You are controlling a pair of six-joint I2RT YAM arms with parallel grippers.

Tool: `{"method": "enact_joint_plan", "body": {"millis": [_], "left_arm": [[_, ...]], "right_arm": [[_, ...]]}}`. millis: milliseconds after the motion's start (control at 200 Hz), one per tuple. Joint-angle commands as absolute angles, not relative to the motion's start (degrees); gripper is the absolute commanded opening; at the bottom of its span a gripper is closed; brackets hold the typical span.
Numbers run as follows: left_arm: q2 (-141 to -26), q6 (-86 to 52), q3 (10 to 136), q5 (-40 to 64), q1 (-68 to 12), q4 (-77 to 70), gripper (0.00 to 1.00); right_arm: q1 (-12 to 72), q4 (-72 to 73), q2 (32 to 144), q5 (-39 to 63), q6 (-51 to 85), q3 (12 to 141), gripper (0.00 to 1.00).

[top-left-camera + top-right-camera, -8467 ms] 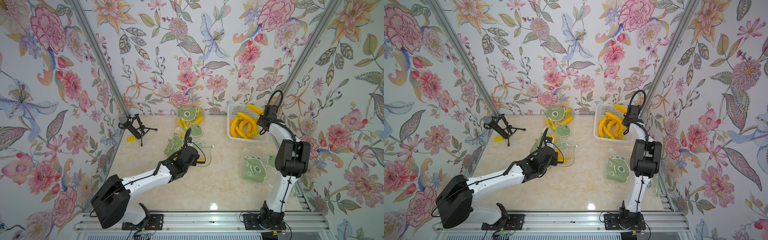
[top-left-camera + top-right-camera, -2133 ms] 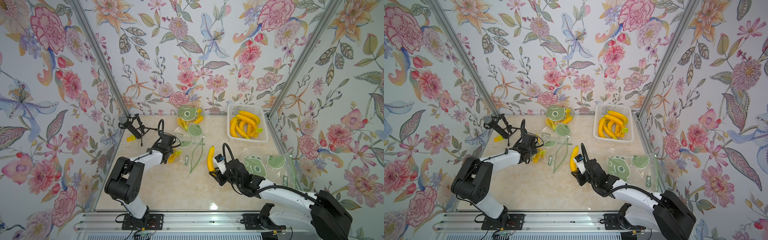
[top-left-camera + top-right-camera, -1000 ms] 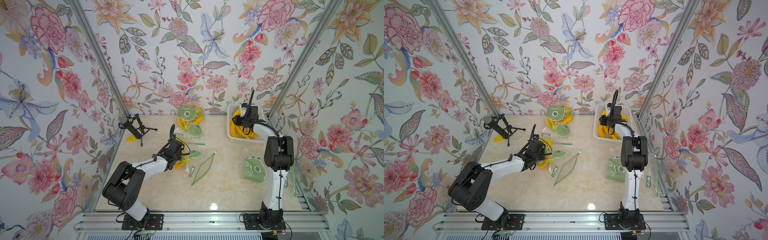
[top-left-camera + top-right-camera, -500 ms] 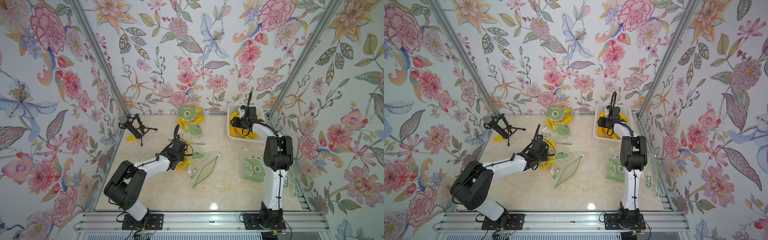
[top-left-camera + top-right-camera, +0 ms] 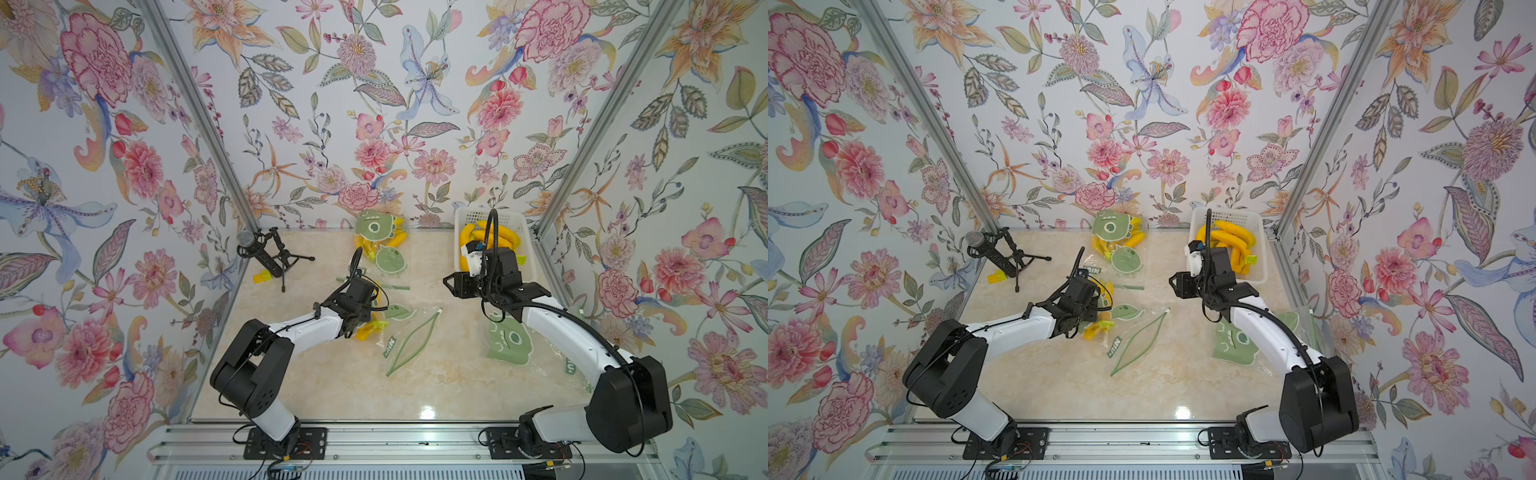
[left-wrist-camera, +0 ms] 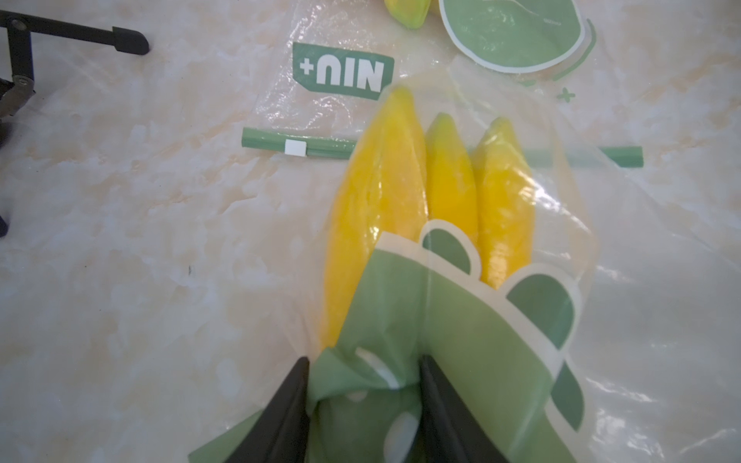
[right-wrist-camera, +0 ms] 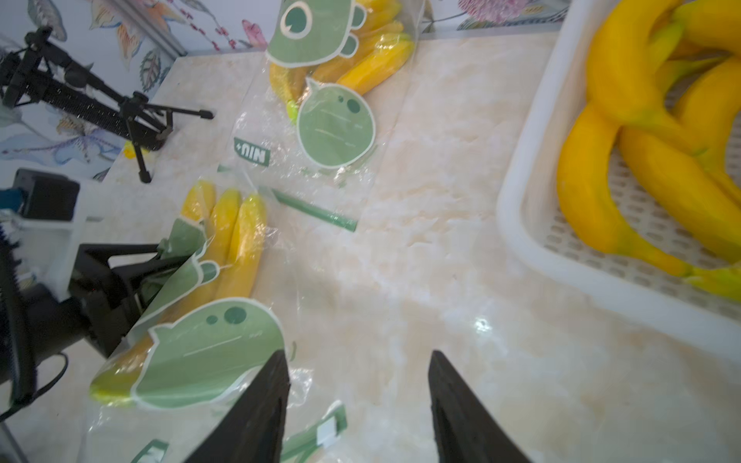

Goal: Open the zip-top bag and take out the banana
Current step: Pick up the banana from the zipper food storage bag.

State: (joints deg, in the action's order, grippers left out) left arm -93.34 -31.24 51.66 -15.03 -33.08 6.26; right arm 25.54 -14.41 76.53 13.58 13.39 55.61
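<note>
Left gripper (image 6: 363, 371): clamped on the bunched bottom end of the clear zip-top bag with green cartoon print (image 6: 453, 320), same grip as half a second ago. The bag hasn't shifted. It lies in the centre of both top views (image 5: 397, 312), flat on the beige marble tabletop (image 5: 332, 386). Three yellow bananas (image 6: 381, 192) are still inside, tips pointing away from my jaws. The green zip strip (image 5: 411, 343) gapes open in a lens shape.

Right gripper (image 7: 357, 354): jaws apart, nothing between them. Changed: half a second ago that arm was stretched to the white perforated plastic basket (image 5: 492, 215) at upper right. Now it has pulled back and hovers over bare table just left of the basket, between it and the bag. Loose bananas (image 7: 641, 172) lie in the basket.
</note>
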Motion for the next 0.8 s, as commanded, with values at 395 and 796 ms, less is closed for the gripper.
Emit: {"method": "enact_joint_plan", "body": {"millis": [395, 796], "left_arm": [[-90.5, -33.0, 55.6, -11.7, -33.8, 14.0, 0.61], [-93.3, -33.5, 54.6, -8.0, -33.9, 13.0, 0.58]], "right_arm": [[50.6, -6.4, 62.5, 7.4, 19.8, 34.5, 0.50], [50.5, 14.0, 75.1, 4.6, 24.4, 30.2, 0.49]]}}
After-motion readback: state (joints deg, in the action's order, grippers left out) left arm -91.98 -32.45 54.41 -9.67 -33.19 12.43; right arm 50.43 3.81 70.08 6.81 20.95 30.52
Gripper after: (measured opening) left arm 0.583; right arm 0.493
